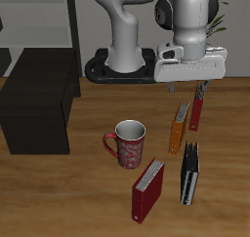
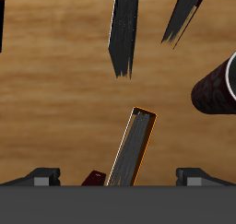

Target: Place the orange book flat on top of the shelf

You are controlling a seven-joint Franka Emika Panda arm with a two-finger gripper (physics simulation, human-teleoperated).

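The shelf (image 1: 39, 99) sits apart from everything else, its flat top bare, with the mug (image 1: 127, 143) standing between it and the row of books. Further along, the larger red book (image 1: 148, 189) and a dark book (image 1: 189, 174) lie nearer the table's front edge, and the orange book (image 1: 178, 127) stands upright on the wood just beside the slim dark-red book (image 1: 196, 112). The gripper (image 1: 200, 88) hangs above that pair with its fingers apart and nothing between them, though the exterior view is too coarse to say which spine it is centred over. That is the risk: the two books stand so close that a descent slightly off line could pinch the dark-red one, or tip both. The wrist view settles what the exterior cannot, showing the orange book (image 2: 131, 147) between the spread fingertips (image 2: 41, 176) and the dark-red cover (image 2: 94, 179) off to one side; it shows nothing of the shelf.
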